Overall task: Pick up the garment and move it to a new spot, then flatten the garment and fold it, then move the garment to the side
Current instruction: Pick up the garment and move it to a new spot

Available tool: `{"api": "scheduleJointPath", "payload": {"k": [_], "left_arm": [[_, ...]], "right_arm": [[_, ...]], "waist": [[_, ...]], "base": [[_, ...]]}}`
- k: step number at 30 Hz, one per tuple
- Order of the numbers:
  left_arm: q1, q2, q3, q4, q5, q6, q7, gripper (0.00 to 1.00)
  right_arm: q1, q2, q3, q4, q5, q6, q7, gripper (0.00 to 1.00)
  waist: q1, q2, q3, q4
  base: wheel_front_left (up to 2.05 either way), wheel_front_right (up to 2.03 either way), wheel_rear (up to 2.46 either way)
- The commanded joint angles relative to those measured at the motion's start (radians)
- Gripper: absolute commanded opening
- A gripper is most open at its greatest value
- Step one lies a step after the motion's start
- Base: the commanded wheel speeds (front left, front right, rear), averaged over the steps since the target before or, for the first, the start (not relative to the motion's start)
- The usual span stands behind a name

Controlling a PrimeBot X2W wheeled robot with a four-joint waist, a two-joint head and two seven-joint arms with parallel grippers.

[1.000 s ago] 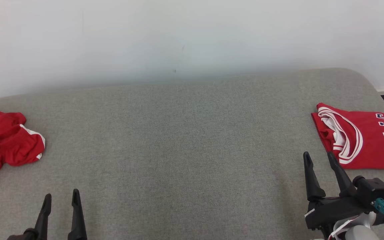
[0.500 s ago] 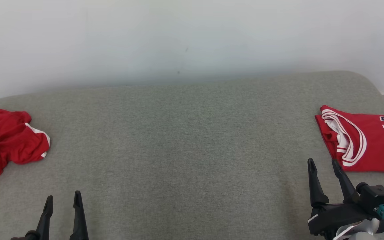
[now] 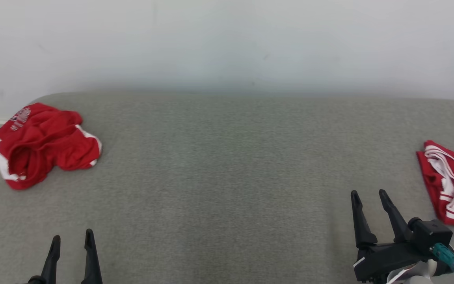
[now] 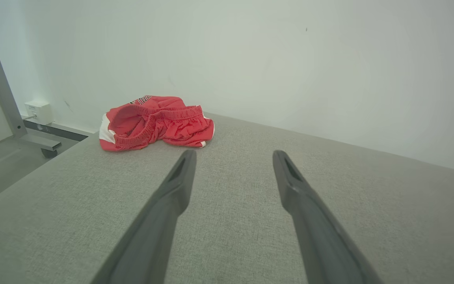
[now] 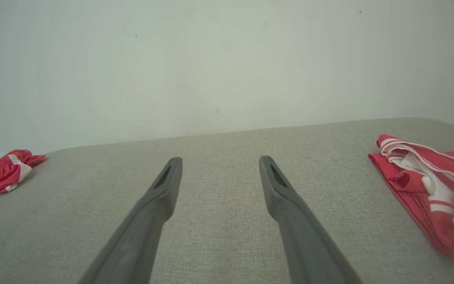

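The left gripper [image 3: 72, 236] sits at the near edge of the grey padded surface [image 3: 227, 177], its two long dark fingers spread wide with nothing between them. The right gripper [image 3: 368, 193], also near that edge, is just as wide apart and empty, and both sets of tapered tips point toward the back edge.

The surface is a coarse woven grey fabric with rounded corners, set against a plain white wall [image 3: 227, 39]. Near its back left corner lie the crumpled red shorts [image 3: 45, 144], a bunched heap of thin mesh-like cloth with white side trim and a gathered elastic waistband. They carry a small white printed crest, too small to read. At the right edge lies the folded red jersey [image 3: 453, 185], flat, with white-striped armhole bands uppermost.

In the left wrist view, a grey metal post [image 4: 2, 94] and a white wall socket [image 4: 38, 111] stand beyond the left edge.

Since a second ago the head camera has swung left. The shorts are now wholly in view, while the jersey is cut off and its "BULLS" lettering is out of frame. The gap between the right gripper and the jersey has widened.
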Motion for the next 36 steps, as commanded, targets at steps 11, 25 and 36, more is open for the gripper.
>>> {"api": "scheduleJointPath", "payload": {"k": [11, 25, 36], "left_arm": [[0.032, 0.000, 0.005, -0.005, 0.006, 0.008, 0.000, 1.00], [0.051, 0.000, 0.007, -0.020, -0.002, 0.022, 0.000, 1.00], [-0.002, 0.000, 0.008, 0.006, -0.055, 0.033, 0.000, 1.00]], "right_arm": [[-0.003, 0.016, 0.040, 0.009, -0.001, -0.003, 0.000, 1.00], [-0.004, 0.013, 0.073, 0.020, 0.001, -0.003, 0.000, 1.00], [-0.010, 0.005, 0.085, 0.019, -0.007, -0.003, 0.000, 1.00]], "waist": [[0.0000, 0.0000, -0.010, 0.229], [0.0000, 0.0000, -0.010, 0.329], [0.0000, 0.0000, 0.016, 0.326]], "base": [[0.00, 0.00, 0.00], [0.00, 0.00, 0.00], [0.00, 0.00, 0.00]]}}
